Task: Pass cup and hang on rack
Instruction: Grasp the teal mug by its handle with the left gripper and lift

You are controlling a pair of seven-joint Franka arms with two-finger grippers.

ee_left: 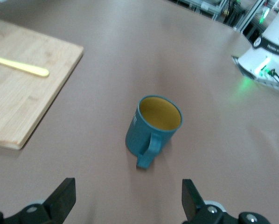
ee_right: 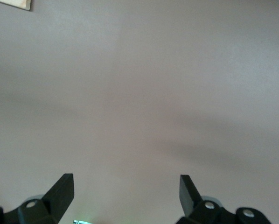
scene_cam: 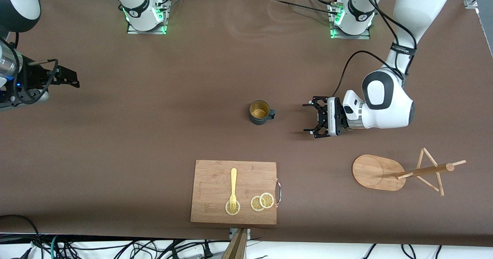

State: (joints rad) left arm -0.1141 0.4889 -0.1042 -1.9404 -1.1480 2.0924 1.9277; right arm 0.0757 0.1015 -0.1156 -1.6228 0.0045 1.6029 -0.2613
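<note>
The dark teal cup (scene_cam: 260, 112) with a yellow-ochre inside stands upright on the brown table near the middle. Its loop handle (ee_left: 149, 151) points toward my left gripper. The left gripper (scene_cam: 308, 117) is open and empty, low over the table beside the cup, a short gap from it toward the left arm's end. In the left wrist view the cup (ee_left: 153, 126) sits ahead of the open gripper (ee_left: 128, 189). The wooden rack (scene_cam: 377, 172) rests on its oval base nearer to the front camera, toward the left arm's end. My right gripper (scene_cam: 75, 79) is open and empty, waiting at the right arm's end; it also shows in the right wrist view (ee_right: 125, 184).
A rectangular wooden cutting board (scene_cam: 215, 182) lies nearer to the front camera than the cup, with a yellow fork (scene_cam: 233, 187) and lemon slices (scene_cam: 262, 202) on it. The board (ee_left: 23, 102) also shows in the left wrist view. Cables lie along the table's front edge.
</note>
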